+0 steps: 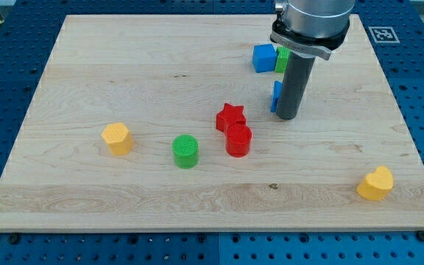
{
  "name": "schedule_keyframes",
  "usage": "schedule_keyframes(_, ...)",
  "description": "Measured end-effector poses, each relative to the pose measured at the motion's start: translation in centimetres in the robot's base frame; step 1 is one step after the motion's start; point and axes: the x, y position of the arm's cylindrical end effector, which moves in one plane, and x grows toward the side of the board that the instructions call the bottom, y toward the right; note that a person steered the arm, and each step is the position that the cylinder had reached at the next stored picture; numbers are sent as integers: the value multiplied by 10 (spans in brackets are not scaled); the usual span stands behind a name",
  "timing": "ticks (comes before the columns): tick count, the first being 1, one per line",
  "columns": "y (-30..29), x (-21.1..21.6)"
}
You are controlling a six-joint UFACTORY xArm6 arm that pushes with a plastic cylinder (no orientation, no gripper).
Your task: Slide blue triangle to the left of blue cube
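Note:
The blue cube sits near the view's top, right of centre. The blue triangle lies below it, mostly hidden behind my rod, with only a thin blue strip showing at the rod's left side. My tip rests on the board right against the triangle, on its right and slightly lower side. A green block touches the cube's right side, partly hidden by the arm.
A red star and a red cylinder stand together below and left of my tip. A green cylinder and a yellow hexagon block lie further left. A yellow heart sits at the bottom right.

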Motion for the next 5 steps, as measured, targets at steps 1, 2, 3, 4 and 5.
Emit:
schedule_keyframes(1, 0, -8)
schedule_keyframes(2, 0, -15)
schedule_keyframes(3, 0, -15)
schedule_keyframes(4, 1, -20)
schedule_keyframes(5, 1, -22)
